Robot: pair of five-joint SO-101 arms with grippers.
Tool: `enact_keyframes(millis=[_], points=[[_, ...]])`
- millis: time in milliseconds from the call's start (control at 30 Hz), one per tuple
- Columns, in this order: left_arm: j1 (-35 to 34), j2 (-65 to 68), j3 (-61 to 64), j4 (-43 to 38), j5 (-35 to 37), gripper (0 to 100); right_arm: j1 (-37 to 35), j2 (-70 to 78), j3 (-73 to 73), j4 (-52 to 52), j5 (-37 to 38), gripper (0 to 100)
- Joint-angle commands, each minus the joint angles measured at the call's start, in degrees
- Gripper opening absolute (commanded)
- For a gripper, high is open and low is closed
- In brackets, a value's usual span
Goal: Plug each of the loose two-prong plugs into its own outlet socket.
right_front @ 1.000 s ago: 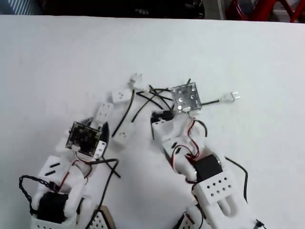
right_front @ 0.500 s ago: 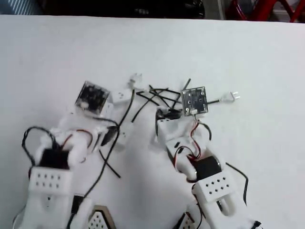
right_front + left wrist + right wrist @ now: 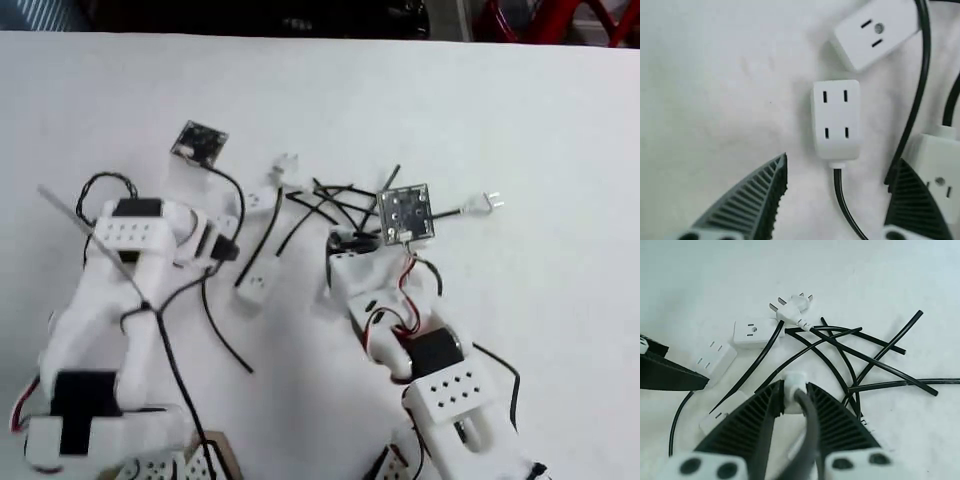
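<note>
Right hand (image 3: 795,389) is clamped shut on a white plug (image 3: 795,379), whose black cord (image 3: 807,432) runs back between the fingers; the prongs are hidden, so which way they face I cannot tell. Left hand (image 3: 842,160) hangs wide open over the desk (image 3: 715,75), gripping nothing, with a white socket block (image 3: 836,117) lying flat just ahead of its fingertips. That block's long axis runs straight away from the left hand, cord end toward the fingers, its two pairs of slots facing up, each pair set across the block's width. From the right hand, what looks like the same block (image 3: 715,359) lies off to one side of the held plug, apart from it, beside the left hand's dark finger (image 3: 667,372), with a grounded outlet (image 3: 751,331) just beyond. So the left hand is nearer the socket while the right hand carries the plug; the coming move, as I judge it, turns on the left hand gripping the block, bringing it to the plug and squaring its prongs with one slot pair.
</note>
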Motion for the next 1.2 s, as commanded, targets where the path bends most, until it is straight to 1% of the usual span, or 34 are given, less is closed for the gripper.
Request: enact_keyframes(millis=[0,200,267,400,467,533,600,800,933,1067,1167], points=[[-0.84,9.01,-8.79,-1.05,-0.44,32,0.31,-0.84,-0.26,-1.27,-0.18,1.6],[0.75,17.98,-13.98,-0.70,-0.70,31,0.40,-0.84,-0.26,-1.10,-0.18,1.6],[0.84,20.18,-15.30,-1.05,-0.70,27,0.40,-0.84,-0.26,-1.01,-0.09,1.6],[0.84,22.46,-18.29,-0.79,-1.58,15,0.40,-0.84,-0.26,-1.01,0.00,1.6],[0.84,22.73,-18.55,-0.70,-6.59,8,0.40,-0.84,-0.26,-1.01,0.09,1.6],[0.84,22.73,-18.73,-0.70,-13.45,2,0.40,-0.84,-0.18,-1.01,0.09,1.6],[0.75,22.64,-18.29,-0.44,-18.29,3,0.40,-0.84,-0.18,-1.01,0.09,1.6],[0.92,20.62,-18.29,4.84,-20.92,2,0.40,-0.84,-0.18,-1.01,0.09,1.6],[1.80,13.58,-13.71,7.03,-28.40,2,0.40,-0.84,-0.18,-1.01,0.09,1.6],[4.44,4.26,-4.66,6.15,-32.00,2,0.40,-0.84,-0.18,-1.01,0.18,1.6],[5.76,-0.92,1.76,2.02,-31.82,3,0.40,-0.84,-0.18,-1.01,0.18,1.6]])
